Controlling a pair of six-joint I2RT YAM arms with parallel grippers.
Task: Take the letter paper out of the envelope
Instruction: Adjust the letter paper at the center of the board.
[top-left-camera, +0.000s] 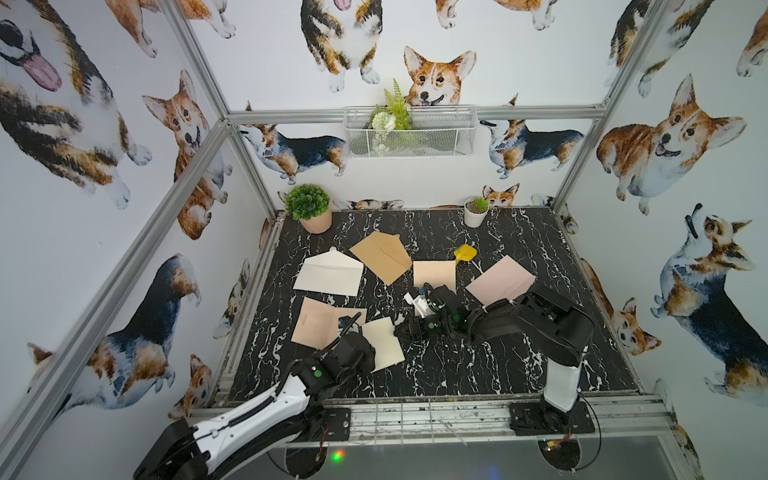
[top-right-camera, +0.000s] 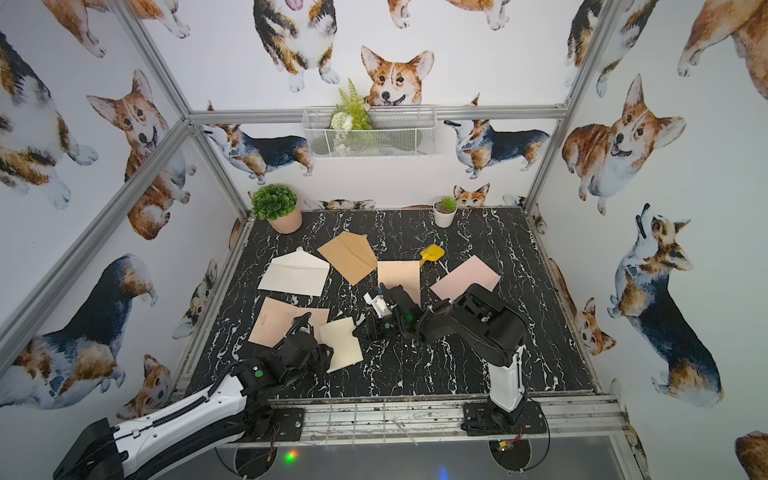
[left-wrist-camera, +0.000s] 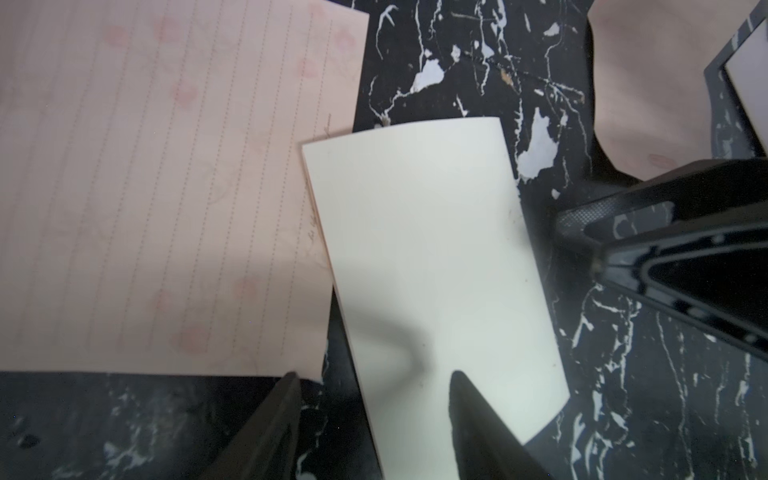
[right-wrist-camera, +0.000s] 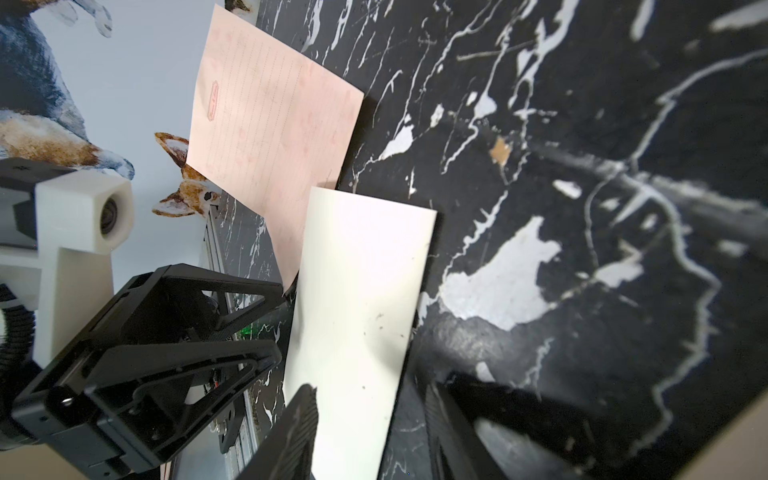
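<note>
Cream folded sheet, likely the letter, lies flat at the front-centre of the table, well apart from the white envelope. Long axis runs straight away from the left gripper, whose jaws are spread, straddling the sheet's left edge. Right gripper is also spread, at the opposite side. Left looks better lined up.

Counted things
Two flapped envelopes, four other paper pieces, two potted plants, one yellow object, one basket.
</note>
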